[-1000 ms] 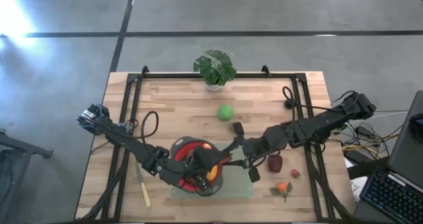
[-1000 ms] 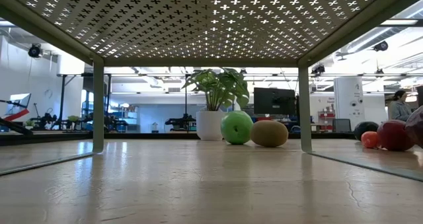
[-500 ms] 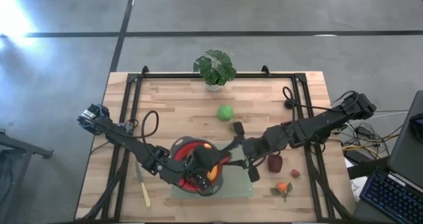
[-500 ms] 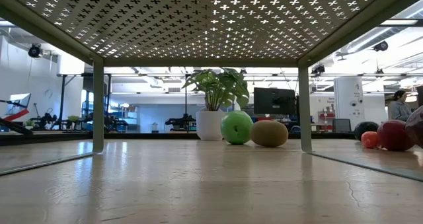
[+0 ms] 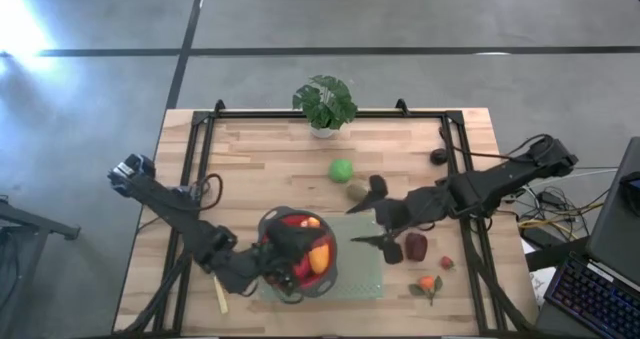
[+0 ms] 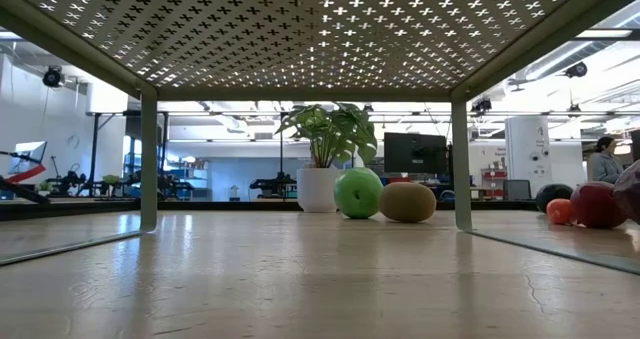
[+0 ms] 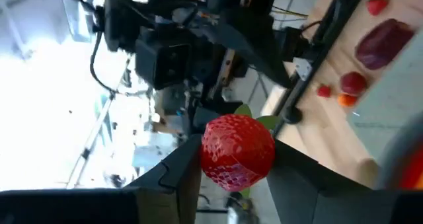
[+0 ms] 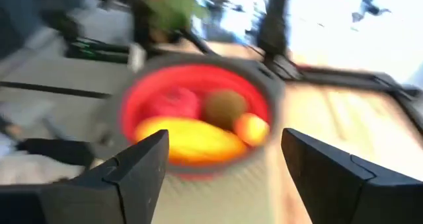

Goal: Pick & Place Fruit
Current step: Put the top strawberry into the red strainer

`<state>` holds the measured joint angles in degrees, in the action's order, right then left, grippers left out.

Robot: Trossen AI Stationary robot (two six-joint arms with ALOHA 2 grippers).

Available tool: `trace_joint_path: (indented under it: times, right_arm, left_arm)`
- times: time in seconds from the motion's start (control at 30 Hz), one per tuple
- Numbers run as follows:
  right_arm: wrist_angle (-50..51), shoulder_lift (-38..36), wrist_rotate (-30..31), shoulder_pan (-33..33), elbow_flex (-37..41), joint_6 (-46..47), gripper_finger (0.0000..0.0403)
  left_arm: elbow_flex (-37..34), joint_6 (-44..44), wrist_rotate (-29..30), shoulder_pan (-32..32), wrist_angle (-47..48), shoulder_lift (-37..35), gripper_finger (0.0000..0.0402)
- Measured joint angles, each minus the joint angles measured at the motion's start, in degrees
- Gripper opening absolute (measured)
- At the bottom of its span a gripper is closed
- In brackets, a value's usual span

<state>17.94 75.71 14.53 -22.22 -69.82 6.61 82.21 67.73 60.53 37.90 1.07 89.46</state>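
A red bowl stands on a green mat near the table's front; in it lie an orange elongated piece, a brown kiwi and other fruit. My left gripper hangs over the bowl, shut on a red strawberry. My right gripper stands open with nothing in it, right of the bowl, facing it. A green ball, a kiwi, a dark-red lump and small red and orange pieces rest on the table. My left gripper pinches the strawberry between its two fingers, one on each of its opposite sides. The fingers reach out about level from the table's left. The strawberry is lifted clear and touches nothing else.
A potted plant stands at the far edge, and a pale-handled knife lies near the front left. A metal frame borders the table. In the low view the green ball and kiwi sit mid-table.
My right gripper has opened and drawn back from the bowl toward the table's right edge, uncovering the kiwi beside the green ball. My left arm has shifted toward the near left corner, its gripper still shut over the bowl.
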Motion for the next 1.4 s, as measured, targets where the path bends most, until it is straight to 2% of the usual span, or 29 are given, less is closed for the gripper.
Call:
trace_joint_path:
  times: [0.13,0.3,0.47,0.7,0.83,1.03,1.4]
  right_arm:
    - [7.60,-2.10,9.71,0.04,-0.02,4.00,0.0290]
    - [15.16,-4.25,18.55,0.19,0.00,8.34,0.0269]
    - [18.92,-5.78,22.07,1.08,0.00,10.26,0.0247]
    - [19.34,-6.23,22.13,3.26,0.07,10.12,0.0229]
    - [19.42,-6.23,22.11,4.10,0.13,10.01,0.0226]
    - [19.60,-6.23,22.07,4.44,0.40,9.96,0.0240]
    - [19.53,-6.23,21.94,4.48,1.43,9.95,0.0260]
  left_arm:
    - [0.15,-12.48,4.22,1.96,8.41,-3.24,0.0157]
    - [2.45,-36.94,3.49,2.52,26.56,-7.75,0.0153]
    - [5.57,-59.84,-7.59,0.99,42.74,-10.56,0.0156]
    - [8.52,-81.02,-23.10,-3.32,59.21,-10.83,0.0155]
    - [8.50,-86.46,-30.15,-5.52,63.09,-10.65,0.0156]
    - [8.48,-86.90,-36.67,-7.27,63.21,-8.99,0.0155]
    - [8.44,-85.82,-38.69,-7.53,64.83,-4.79,0.0159]
